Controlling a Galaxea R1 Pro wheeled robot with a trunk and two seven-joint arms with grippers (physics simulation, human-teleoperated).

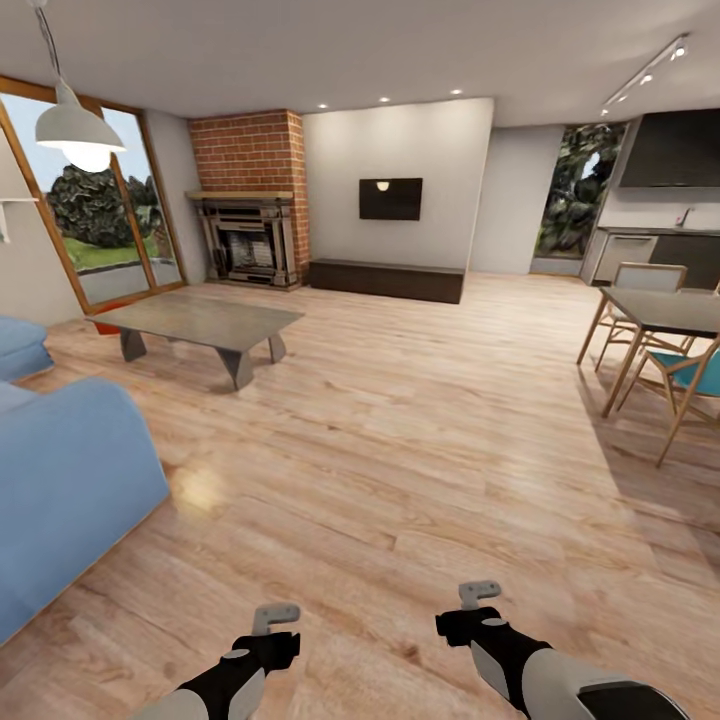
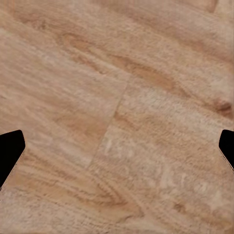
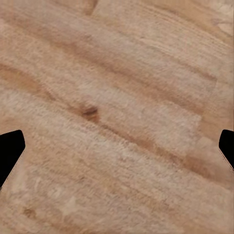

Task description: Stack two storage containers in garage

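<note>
At the near edge of the head view, the robot's two arms reach forward low over the light wood-plank floor [image 1: 400, 420] of the living room. The left gripper [image 1: 277, 617] and the right gripper [image 1: 479, 592] each hold nothing, and both wrist views show their dark fingertips [image 2: 9, 151] set wide apart at the frame edges with only bare planks between them, so the jaws of both stand open. To the near left sits a blue sofa [image 1: 60, 490], with a second blue cushion [image 1: 20, 345] just beyond it. Farther on the left stands a low grey coffee table [image 1: 200, 325], and at its far-left end a sliver of red-orange [image 1: 108, 326] shows on the floor beneath the tabletop; it may be one of the storage containers, though too little shows to be sure, and no second one can be picked out. On the right stand a dining table [image 1: 665, 312] and wooden chairs with teal seats [image 1: 690, 380]. Against the far wall are a brick fireplace [image 1: 250, 215], a long dark cabinet [image 1: 387, 280] and a wall-mounted television [image 1: 390, 198]. A white pendant lamp [image 1: 78, 130] hangs at the upper left before tall windows [image 1: 100, 215], and a kitchen counter [image 1: 655, 250] lies far right.
</note>
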